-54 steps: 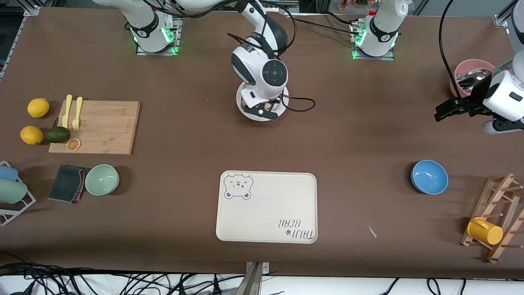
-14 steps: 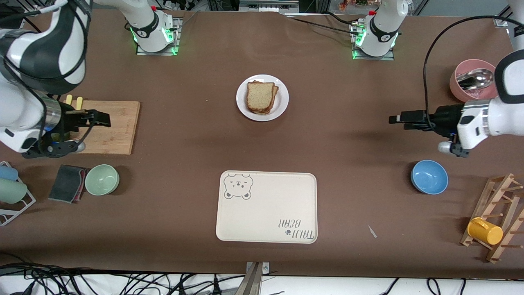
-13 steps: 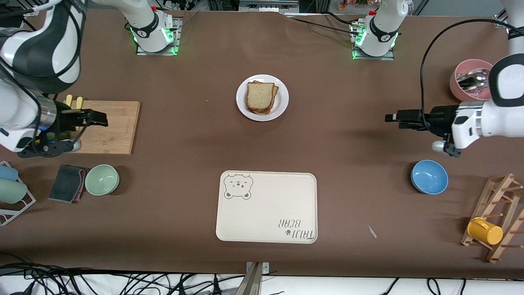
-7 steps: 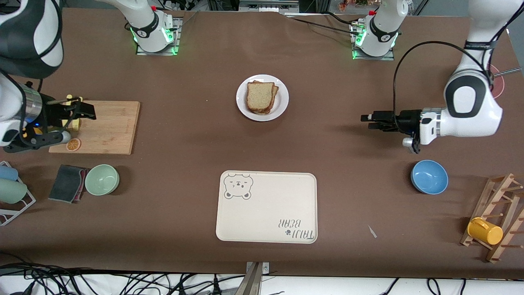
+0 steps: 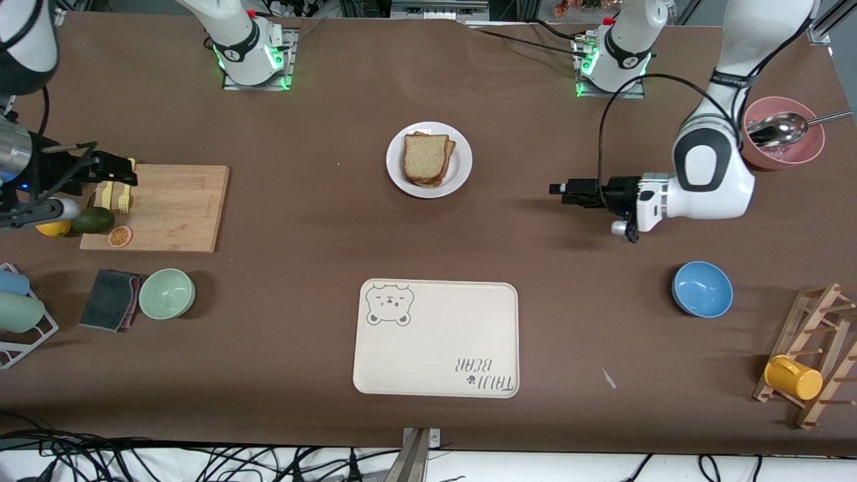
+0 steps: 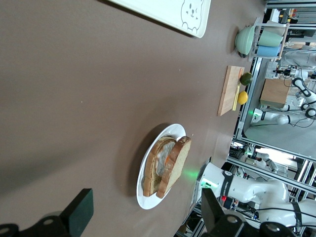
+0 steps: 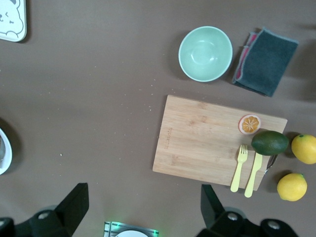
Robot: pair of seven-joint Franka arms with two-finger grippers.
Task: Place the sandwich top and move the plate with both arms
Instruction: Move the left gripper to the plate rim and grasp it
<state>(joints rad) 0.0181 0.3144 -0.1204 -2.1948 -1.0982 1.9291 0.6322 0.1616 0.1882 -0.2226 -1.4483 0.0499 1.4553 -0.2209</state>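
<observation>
- The plate [image 5: 429,159] sits on the table between the two arm bases, farther from the front camera than the tray [image 5: 436,338]
- The sandwich top [image 5: 424,156] lies on the stack on the plate, a second slice peeking out under it toward the left arm's end; the left wrist view shows the plate [image 6: 148,197] with two crusted slices [image 6: 167,165] and white filling between them
- Left gripper [image 5: 558,189] hangs low over bare table at about 3 o'clock from the plate, well apart from it, fingers [image 6: 81,213] spread wide and holding nothing
- Right gripper [image 5: 120,177] hovers over the cutting board [image 5: 155,208] edge, at about 9 o'clock from the plate and well apart, by the yellow fork [image 5: 124,194]; fingers [image 7: 74,202] spread, empty
- Blue bowl [image 5: 702,288] lies at about 5 o'clock from the left gripper, nearer the front camera
- Green bowl [image 5: 167,293] lies beside a dark cloth [image 5: 110,299], nearer the front camera than the board
</observation>
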